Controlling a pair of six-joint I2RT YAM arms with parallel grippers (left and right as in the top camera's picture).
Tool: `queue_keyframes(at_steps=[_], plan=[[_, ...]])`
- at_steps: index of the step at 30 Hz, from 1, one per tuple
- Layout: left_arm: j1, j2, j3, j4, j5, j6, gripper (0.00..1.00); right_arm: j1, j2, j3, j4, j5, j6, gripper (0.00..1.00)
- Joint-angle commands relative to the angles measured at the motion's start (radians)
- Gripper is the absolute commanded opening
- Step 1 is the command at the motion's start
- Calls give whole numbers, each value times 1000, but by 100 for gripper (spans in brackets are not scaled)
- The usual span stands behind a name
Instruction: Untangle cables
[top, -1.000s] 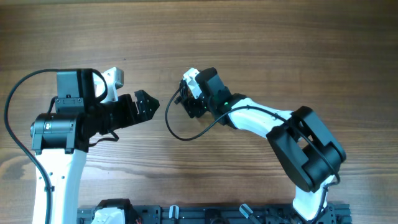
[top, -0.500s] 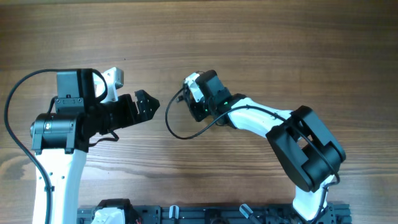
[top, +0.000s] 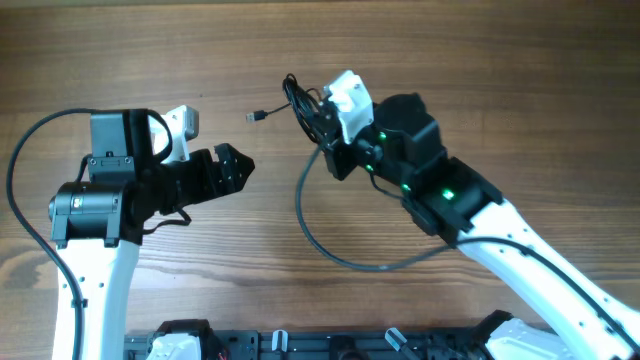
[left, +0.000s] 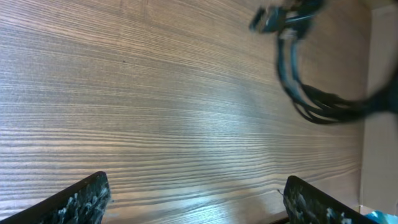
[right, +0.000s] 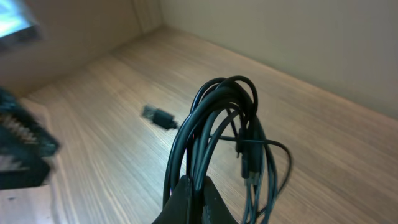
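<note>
Right gripper (top: 316, 118), upper centre of overhead frame: jaws fully closed, pinching the cable (right: 211, 124) at one end of its coil. Several strands pass through the pinch together.

Cable sits in that grip, apparently lifted off the table (top: 480, 60); contact with the wood cannot be confirmed.

Left gripper (top: 236, 166), left of centre: fingers spread wide, nothing between them, bare wood below and the held cable at upper right in its wrist view. It faces right, toward the coil, near but apart.

Likely reason for the hold: gripping one end leaves the loops loose and presents the free end to the open left gripper for a pull-apart.

Orientation: in the right wrist view the coil is a long narrow loop, long axis running from the jaws at lower centre up to the bend at upper centre. Overhead, it extends from the jaws toward upper left. One plug (top: 256, 116) trails off left of the coil, pointing toward the left side of the frame. A second small plug (right: 245, 165) hangs inside the loops.
</note>
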Motion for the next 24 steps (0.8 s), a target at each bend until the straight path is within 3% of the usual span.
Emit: queue_keyframes(at_steps=[1, 6, 13, 20, 24], plan=[[-3, 0, 14, 4, 16, 16, 93, -1, -64, 7, 14, -113, 11, 4], [-3, 0, 14, 18, 15, 19, 95, -1, -70, 7, 105, -278, 43, 4], [-3, 0, 14, 193, 16, 246, 78, -1, -70, 7, 104, -344, 60, 5], [-3, 7, 14, 317, 21, 248, 61, -1, -70, 7, 66, -344, 60, 4], [-3, 16, 14, 351, 46, 317, 61, -1, -70, 7, 47, -352, 58, 4]])
